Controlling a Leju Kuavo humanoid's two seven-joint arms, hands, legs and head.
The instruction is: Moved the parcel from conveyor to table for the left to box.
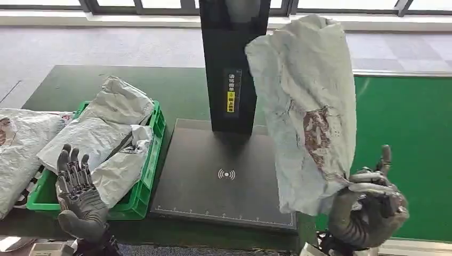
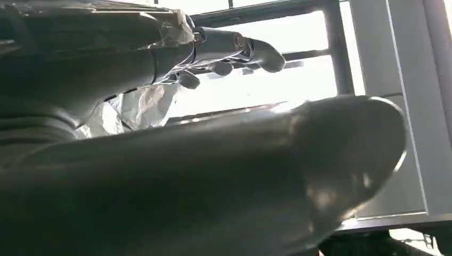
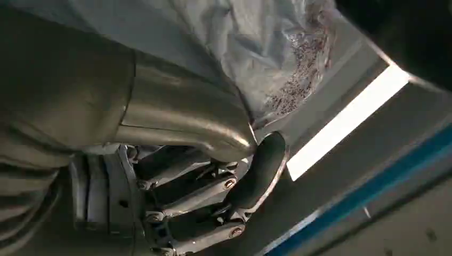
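While right hand (image 1: 369, 205) grips, crinkled plastic parcel (image 1: 306, 106) upright.

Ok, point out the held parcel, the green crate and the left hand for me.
held parcel (image 1: 304, 96), head view, middle of the bag.
green crate (image 1: 139, 193), head view, near right wall.
left hand (image 1: 79, 194), head view, back of the hand.

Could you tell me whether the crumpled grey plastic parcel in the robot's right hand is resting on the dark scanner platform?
No, the right hand holds the crumpled grey plastic parcel upright, raised above the dark scanner platform.
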